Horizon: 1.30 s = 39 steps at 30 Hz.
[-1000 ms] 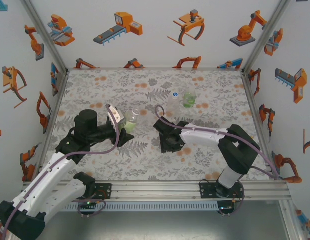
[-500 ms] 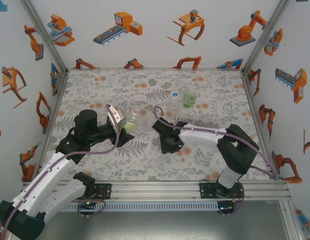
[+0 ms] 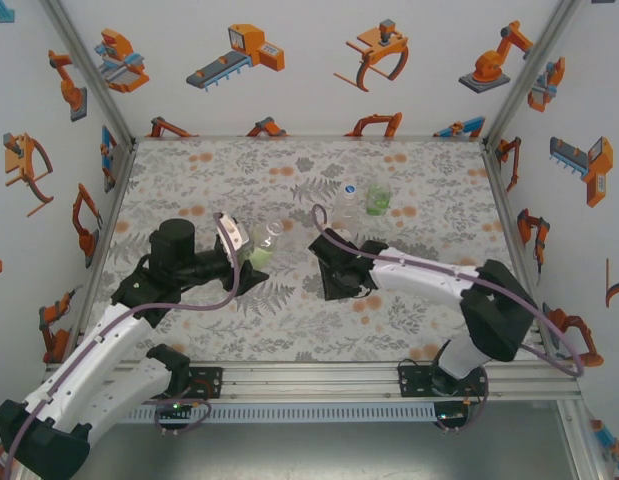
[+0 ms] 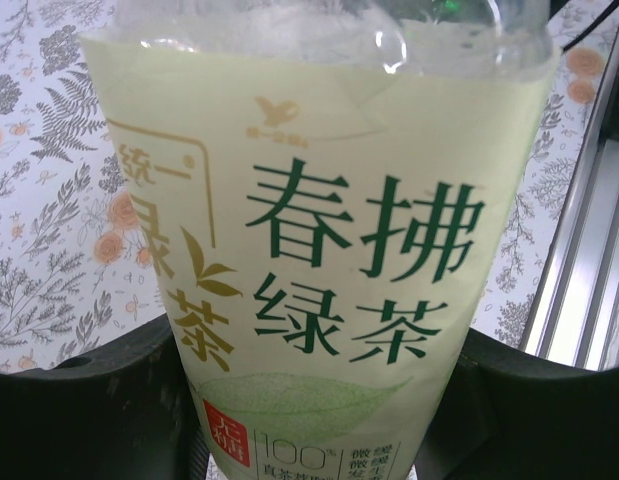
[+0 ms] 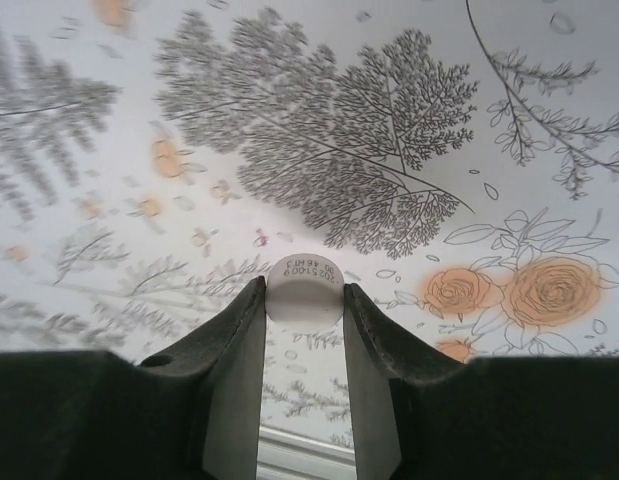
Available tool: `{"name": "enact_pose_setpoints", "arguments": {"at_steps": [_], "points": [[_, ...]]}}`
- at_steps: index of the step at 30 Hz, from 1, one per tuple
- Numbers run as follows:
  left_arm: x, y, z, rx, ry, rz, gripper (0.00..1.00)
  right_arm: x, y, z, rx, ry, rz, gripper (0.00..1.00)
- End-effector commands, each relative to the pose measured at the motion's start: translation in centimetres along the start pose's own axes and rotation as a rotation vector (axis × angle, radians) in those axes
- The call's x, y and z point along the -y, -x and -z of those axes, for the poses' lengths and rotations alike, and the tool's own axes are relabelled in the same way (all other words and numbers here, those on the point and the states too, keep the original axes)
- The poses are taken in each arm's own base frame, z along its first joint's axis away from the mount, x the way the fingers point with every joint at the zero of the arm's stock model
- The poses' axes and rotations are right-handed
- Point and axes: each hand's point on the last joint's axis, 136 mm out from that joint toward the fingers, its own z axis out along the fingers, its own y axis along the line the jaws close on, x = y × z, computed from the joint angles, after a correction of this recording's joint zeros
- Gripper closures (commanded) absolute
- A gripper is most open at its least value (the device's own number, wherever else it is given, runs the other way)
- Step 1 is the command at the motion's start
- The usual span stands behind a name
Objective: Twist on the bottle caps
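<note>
Fingers of the right arm [image 5: 374, 335] pinch a tiny round whitish screw cap [image 5: 304, 288] from both sides, close over the floral-printed surface [image 5: 319, 150]. Left fingers [image 4: 89, 400] grasp the yellowish transparent plastic bottle [image 4: 319, 250] around its pale green label. A colourless bottle [image 3: 346, 203] and a green-tinted bottle [image 3: 379, 197] stand together farther back.

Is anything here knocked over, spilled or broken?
Nothing stands out. The left claw grips a labelled bottle, the right claw pinches a small white cap, and the clear bottle and green bottle stand upright farther back. No spill shows.
</note>
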Motion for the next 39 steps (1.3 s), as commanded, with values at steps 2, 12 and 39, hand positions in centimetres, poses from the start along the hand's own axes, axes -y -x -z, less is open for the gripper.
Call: {"name": "enact_pose_setpoints", "arguments": {"at_steps": [2,12,39], "points": [[1.6,-0.1,-0.3,-0.013,-0.072,-0.097,1.0,-2.1,3.5,5.1,0.193,0.127,0.141,0.78],[4.7,-2.8,-0.9,-0.094,-0.159,-0.308,1.0,-7.5,5.4,16.8,0.553,0.467,0.588,0.86],[5.7,-3.9,-1.0,-0.157,-0.219,-0.322,1.0,-13.8,1.7,26.3,0.779,0.86,1.146,0.95]]}}
